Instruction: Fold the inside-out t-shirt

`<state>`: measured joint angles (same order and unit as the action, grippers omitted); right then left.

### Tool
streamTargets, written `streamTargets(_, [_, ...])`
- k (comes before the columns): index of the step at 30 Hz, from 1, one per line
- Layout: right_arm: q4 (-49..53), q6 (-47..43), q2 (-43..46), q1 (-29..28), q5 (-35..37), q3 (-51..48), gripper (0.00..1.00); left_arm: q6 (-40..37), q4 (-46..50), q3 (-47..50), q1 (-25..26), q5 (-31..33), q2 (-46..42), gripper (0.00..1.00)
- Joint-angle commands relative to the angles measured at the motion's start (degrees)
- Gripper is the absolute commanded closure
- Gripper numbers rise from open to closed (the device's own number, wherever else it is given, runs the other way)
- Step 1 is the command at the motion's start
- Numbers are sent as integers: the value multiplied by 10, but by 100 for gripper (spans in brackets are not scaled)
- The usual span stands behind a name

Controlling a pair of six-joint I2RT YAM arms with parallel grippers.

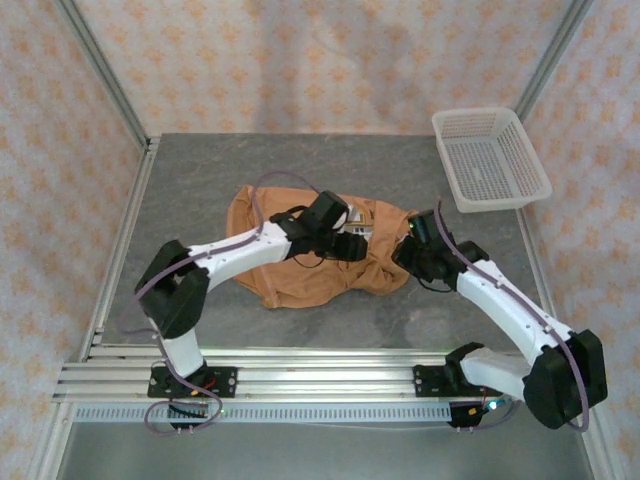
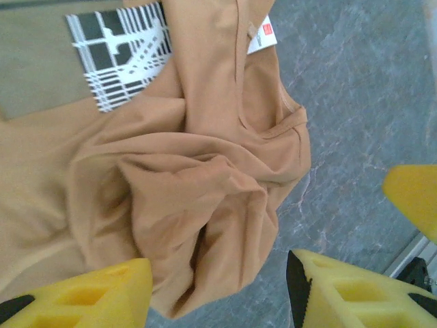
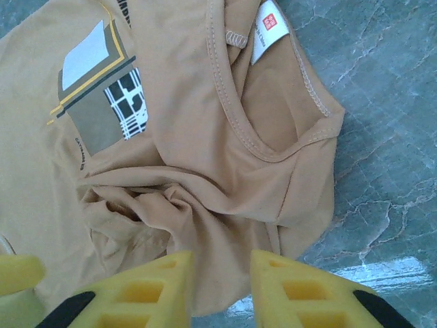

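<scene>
**Flatten first, then fold**

Top view: the caramel soft-fabric short-sleeved t-shirt (image 1: 300, 280) lies crumpled mid-way on the grey stone-look worktop (image 1: 200, 180), with the left gripper (image 1: 350, 245) and right gripper (image 1: 405, 252) over its right part.

Left wrist view: the left gripper stands wide open above bunched folds; pinching outer edges would probably spread it best.

Right wrist view: the right gripper is narrowly parted and empty, near the neckline's white label (image 3: 270, 31).

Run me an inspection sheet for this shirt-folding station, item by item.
Surface: grey marbled table.
Job's things: orange-tan t-shirt crumpled mid-table, white neck label showing.
Clutter: white mesh basket, far right corner.
Grippers: left gripper open over the shirt; right gripper over it too, jaws narrowly parted.
Cables: purple cable looping off the left arm.
Surroundings: patterned walls, aluminium rails at near edge.
</scene>
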<state>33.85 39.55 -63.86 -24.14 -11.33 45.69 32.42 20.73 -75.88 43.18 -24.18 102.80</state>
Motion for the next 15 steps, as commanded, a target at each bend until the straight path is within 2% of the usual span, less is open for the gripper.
streamTargets(1, [0, 3, 16, 6, -5, -5, 70, -15, 50, -42, 6, 28, 40, 44])
streamTargets(5, [-3, 1, 14, 6, -17, -1, 63, -36, 79, -82, 10, 40, 89, 45])
streamTargets(7, [-12, 4, 11, 7, -29, -6, 57, -37, 92, -95, 10, 49, 105, 48])
streamTargets(13, [-76, 26, -21, 6, -75, -41, 52, -36, 101, -110, 10, 50, 116, 94])
streamTargets(14, [-101, 32, -32, 3, -86, -50, 51, -35, 104, -113, 10, 52, 113, 100])
streamTargets(15, [-123, 38, -43, 0, -95, -56, 51, -36, 107, -114, 9, 52, 108, 100])
